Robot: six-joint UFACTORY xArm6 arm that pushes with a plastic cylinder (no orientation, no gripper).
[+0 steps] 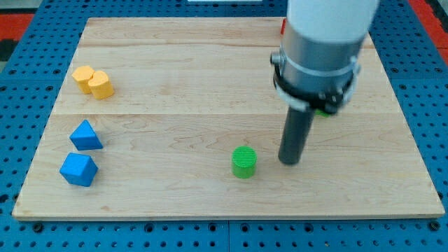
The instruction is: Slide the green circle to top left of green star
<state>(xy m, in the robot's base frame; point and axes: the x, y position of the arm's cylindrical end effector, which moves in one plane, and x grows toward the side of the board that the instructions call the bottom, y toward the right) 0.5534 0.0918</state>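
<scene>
The green circle (244, 162) sits on the wooden board, a little below centre. My tip (289, 162) rests on the board just to the right of it, a short gap apart. A small sliver of green, likely the green star (323, 112), peeks out from behind the arm's body at the view's right; most of it is hidden.
Two yellow blocks (93, 82) lie touching at the upper left. A blue triangle-like block (85, 135) and a blue block (78, 169) lie at the lower left. A bit of red (284, 26) shows at the top edge behind the arm. The board (175, 70) ends near the view's bottom.
</scene>
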